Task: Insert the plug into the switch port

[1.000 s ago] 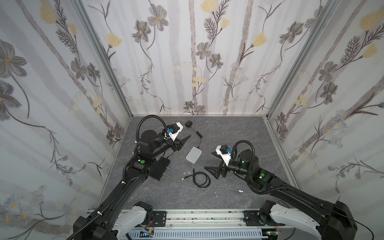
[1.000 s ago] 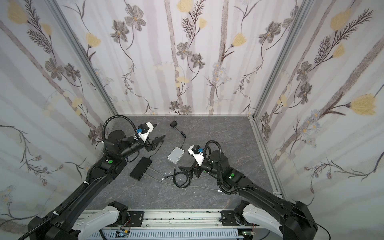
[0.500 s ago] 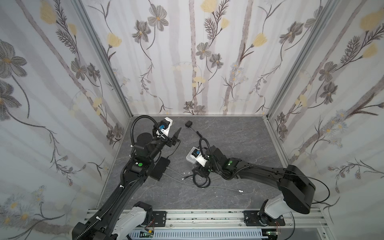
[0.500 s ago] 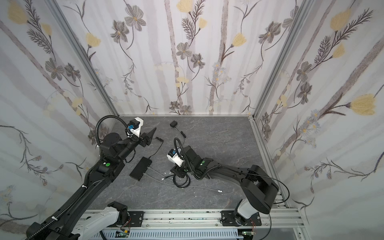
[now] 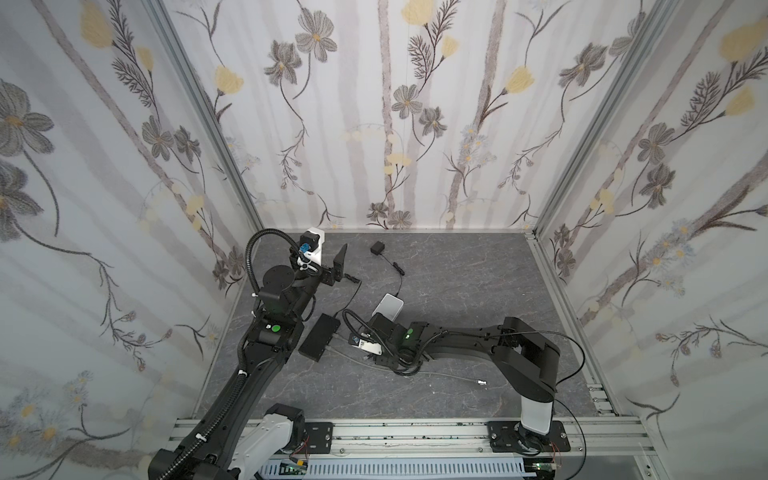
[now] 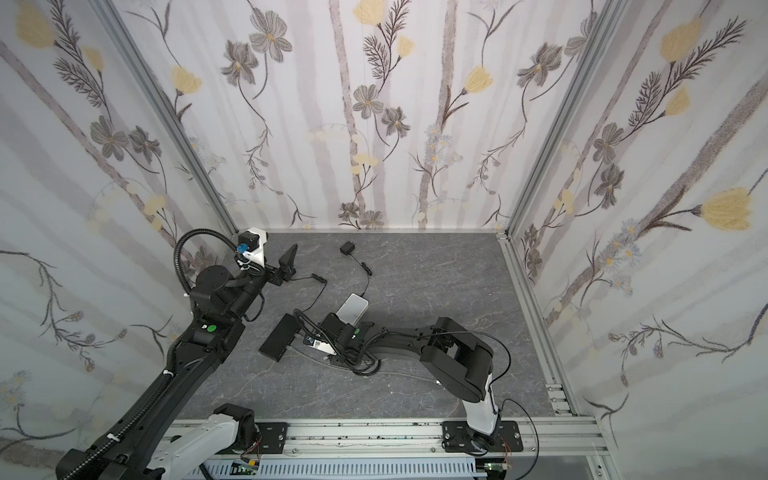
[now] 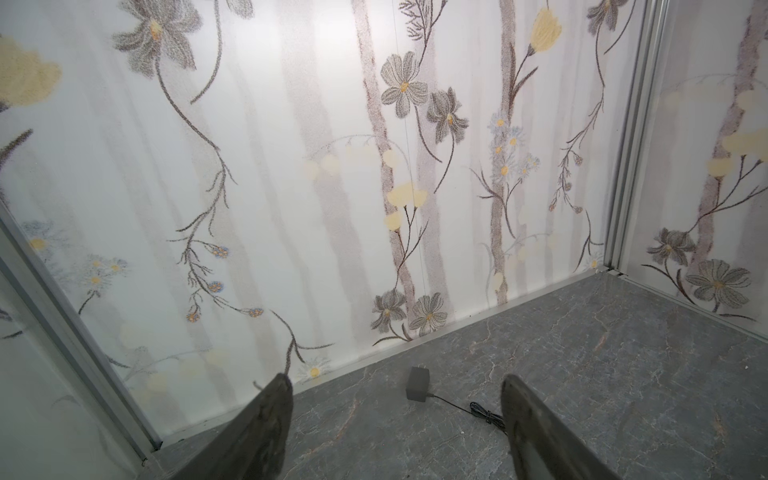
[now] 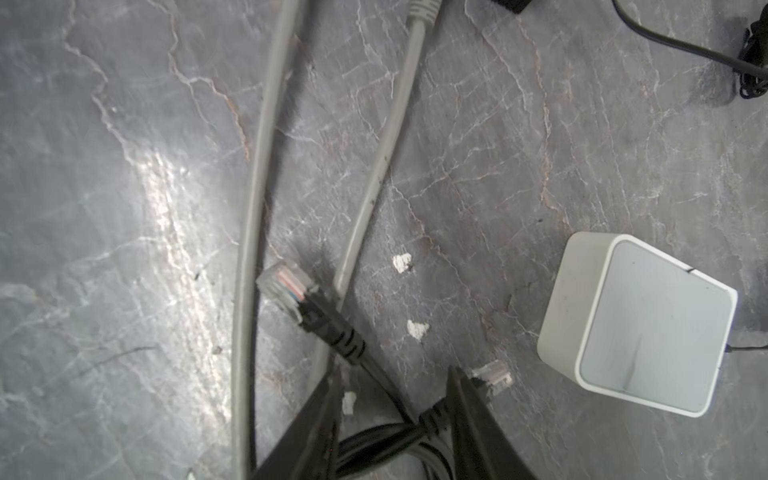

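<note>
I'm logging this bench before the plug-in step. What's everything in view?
switch: one, black, table's left-centre.
black Ethernet cable: one, coiled, clear plugs, mid-table under the right arm.
grey Ethernet cable: apparently one, running from beside the switch toward front right.
white box: one, mid-table, just behind the right wrist.
power adapter: one, black, near the back wall, thin lead trailing forward.
table: one, grey marbled.
walls: three, floral, around the table.
left fingers: two, black, open, raised at back left.
right fingers: two, black, low, straddling the black cable; grip unclear.

Soft, even light, faint shadows; a glare streak on the stone floor (image 8: 166,195); edges bow slightly
</note>
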